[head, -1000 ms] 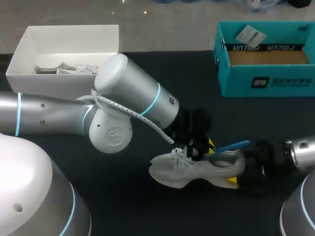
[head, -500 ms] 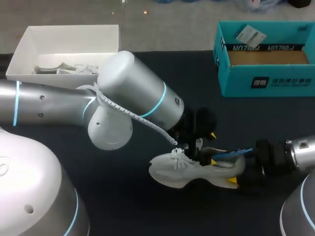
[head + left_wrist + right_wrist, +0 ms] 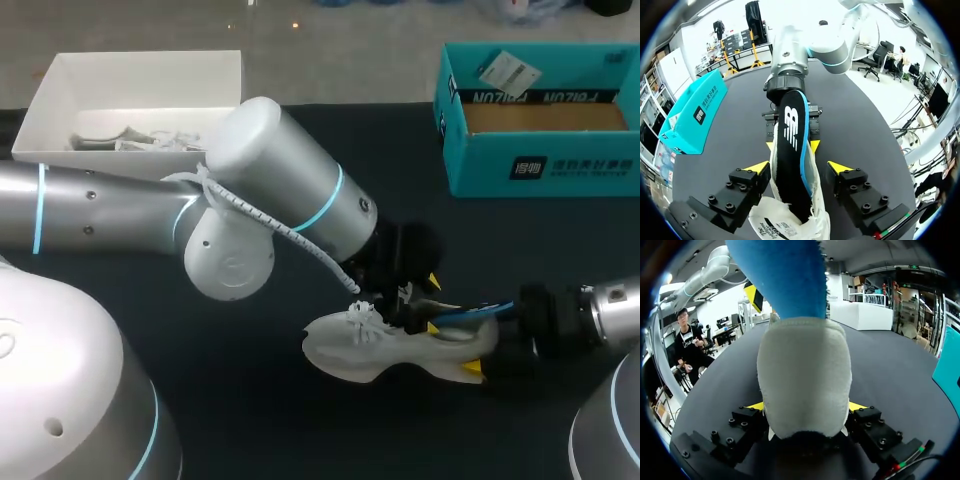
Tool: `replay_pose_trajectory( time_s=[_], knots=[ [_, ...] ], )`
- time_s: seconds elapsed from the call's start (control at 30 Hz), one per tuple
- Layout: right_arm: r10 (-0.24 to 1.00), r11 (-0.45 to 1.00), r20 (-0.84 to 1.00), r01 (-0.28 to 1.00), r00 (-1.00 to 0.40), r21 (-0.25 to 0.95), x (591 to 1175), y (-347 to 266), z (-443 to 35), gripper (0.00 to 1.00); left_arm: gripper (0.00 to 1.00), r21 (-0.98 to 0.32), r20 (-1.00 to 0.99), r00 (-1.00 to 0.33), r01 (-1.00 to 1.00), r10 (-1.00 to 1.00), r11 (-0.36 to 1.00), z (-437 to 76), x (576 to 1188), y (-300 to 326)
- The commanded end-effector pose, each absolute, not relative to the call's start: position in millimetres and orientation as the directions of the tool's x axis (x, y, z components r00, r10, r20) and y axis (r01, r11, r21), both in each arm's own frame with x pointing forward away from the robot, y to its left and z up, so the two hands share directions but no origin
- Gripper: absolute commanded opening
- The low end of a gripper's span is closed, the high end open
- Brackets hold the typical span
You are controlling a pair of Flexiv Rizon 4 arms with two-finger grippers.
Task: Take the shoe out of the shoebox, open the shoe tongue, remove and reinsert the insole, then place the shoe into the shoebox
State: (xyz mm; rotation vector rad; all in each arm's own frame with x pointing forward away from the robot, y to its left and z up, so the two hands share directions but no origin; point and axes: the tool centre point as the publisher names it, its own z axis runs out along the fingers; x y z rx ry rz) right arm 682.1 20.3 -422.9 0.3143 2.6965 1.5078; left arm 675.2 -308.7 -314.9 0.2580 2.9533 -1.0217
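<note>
Holding the shoe on its sole in the middle of the table, my right pincer is clamped on the heel, one yellow tip against each side. I read that grip as an anchor: it stops the shoe sliding while the other arm works inside it.

My left pincer hangs over the shoe's opening with its fingers spread, straddling the collar. One finger looks to be brushing the fabric, but there is a gap at the other, so it is pinching nothing.

The insole (dark on top, blue along the edge) sits partly inside the shoe. Its front end is down in the toe and its back end angles up past the heel toward my right arm. Nothing grips it; it rests on the shoe's own walls. My guess is that I am mid-reinsertion and the raised end needs pressing down flat.

The teal shoebox waits well apart at the far right, open and empty inside. A white box stands far left.
</note>
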Motion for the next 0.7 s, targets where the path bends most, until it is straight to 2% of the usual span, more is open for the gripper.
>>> replay_pose_trajectory(
  time_s=[0.03, 0.27, 0.33, 0.37, 0.47, 0.5, 0.53, 0.7],
  knots=[
    [0.196, 0.511, 0.065, 0.159, -0.978, 0.845, 681, 21, -423, 0.00, 0.72, -0.594, -0.064, -0.987, 0.156, 0.147, 0.789, -326, 677, -326],
    [0.196, 0.511, 0.065, 0.159, -0.978, 0.845, 681, 21, -423, 0.00, 0.71, -0.571, -0.075, -0.988, 0.152, 0.133, 0.807, -334, 680, -327],
    [0.196, 0.511, 0.065, 0.159, -0.978, 0.845, 681, 21, -423, 0.00, 0.67, -0.565, -0.082, -0.988, 0.153, 0.129, 0.810, -336, 681, -328],
    [0.196, 0.511, 0.065, 0.159, -0.978, 0.845, 681, 21, -423, 0.00, 0.62, -0.564, -0.083, -0.989, 0.150, 0.125, 0.812, -337, 682, -328],
    [0.196, 0.511, 0.065, 0.159, -0.978, 0.845, 681, 21, -423, 0.00, 0.37, -0.564, -0.087, -0.989, 0.145, 0.116, 0.813, -339, 684, -328],
    [0.196, 0.511, 0.065, 0.159, -0.978, 0.845, 681, 21, -423, 0.00, 0.16, -0.564, -0.089, -0.990, 0.144, 0.113, 0.813, -340, 684, -328],
    [0.196, 0.511, 0.065, 0.159, -0.978, 0.845, 681, 21, -423, 0.00, 0.00, -0.566, -0.090, -0.990, 0.143, 0.111, 0.812, -340, 684, -328],
    [0.196, 0.511, 0.065, 0.159, -0.978, 0.845, 681, 21, -423, 0.00, 0.00, -0.571, -0.098, -0.989, 0.145, 0.108, 0.808, -338, 684, -327]
  ],
)
